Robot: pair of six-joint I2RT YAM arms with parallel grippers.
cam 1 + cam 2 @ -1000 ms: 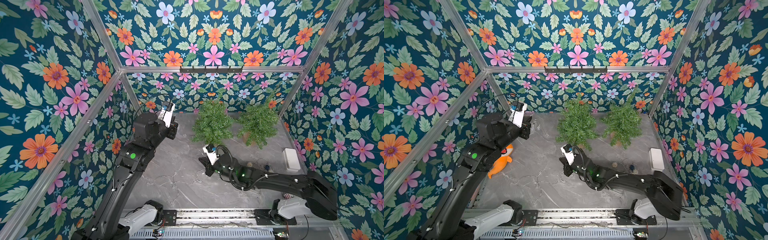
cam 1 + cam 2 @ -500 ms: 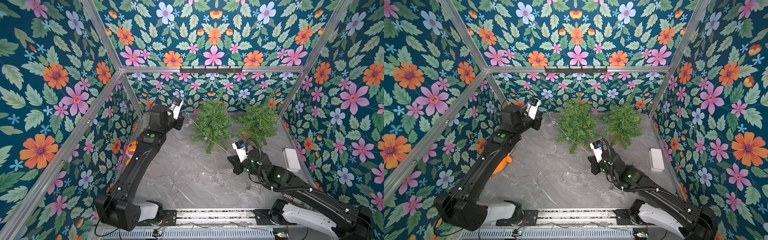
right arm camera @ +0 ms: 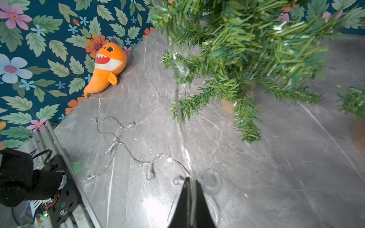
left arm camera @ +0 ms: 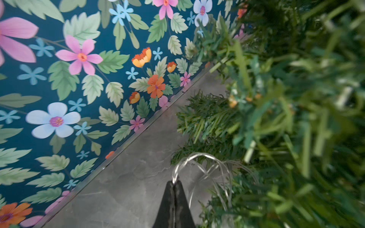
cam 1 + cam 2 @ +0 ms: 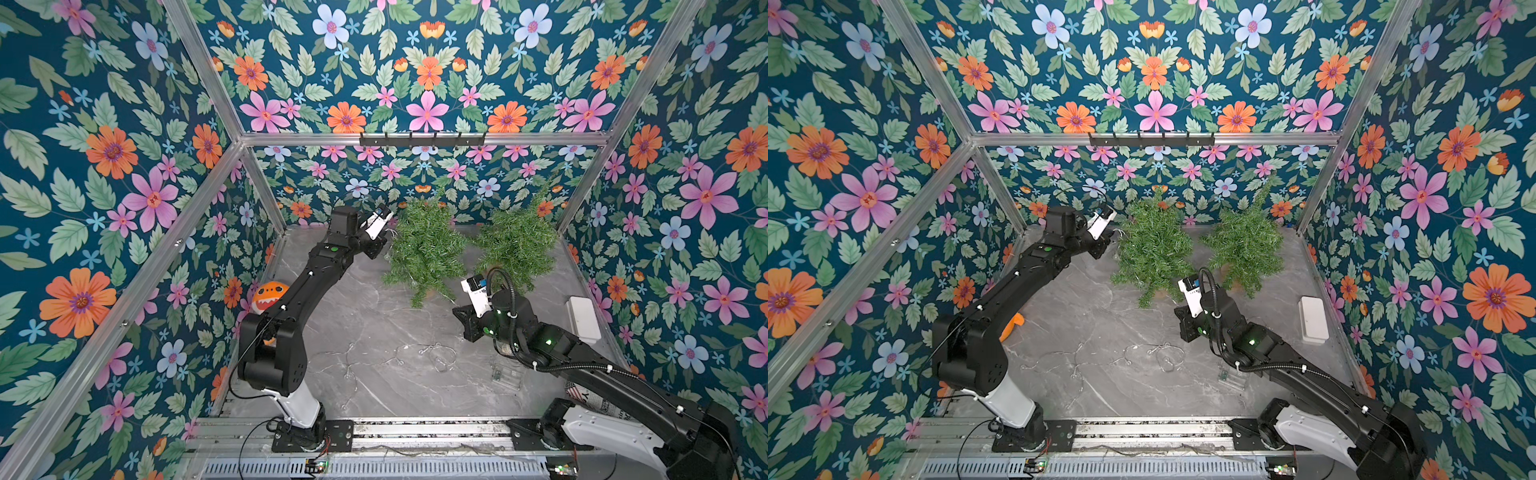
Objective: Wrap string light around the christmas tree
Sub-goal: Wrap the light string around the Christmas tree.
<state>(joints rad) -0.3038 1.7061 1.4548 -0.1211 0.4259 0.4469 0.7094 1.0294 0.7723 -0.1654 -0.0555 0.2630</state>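
Two pinches hold the string light [image 3: 126, 147]. The left gripper [image 4: 174, 182] has its jaws pressed together on a loop of silvery wire just beside the christmas tree [image 5: 428, 245], on the side toward the back-left corner. The right gripper [image 3: 191, 178] is clamped on the strand next to a clear bulb [image 3: 210, 183], low at the tree's front on the side toward the second tree [image 5: 515, 241]. Between them the wire appears to run slantwise across the tree's near face. The rest of it lies in loose curls on the table [image 5: 374, 307], nearer the robot's base and well apart from the trunk. The left arm is nearer the gap between the tree and the back wall [image 5: 365, 166], so the next turn likely falls to it, with the right arm feeding slack.
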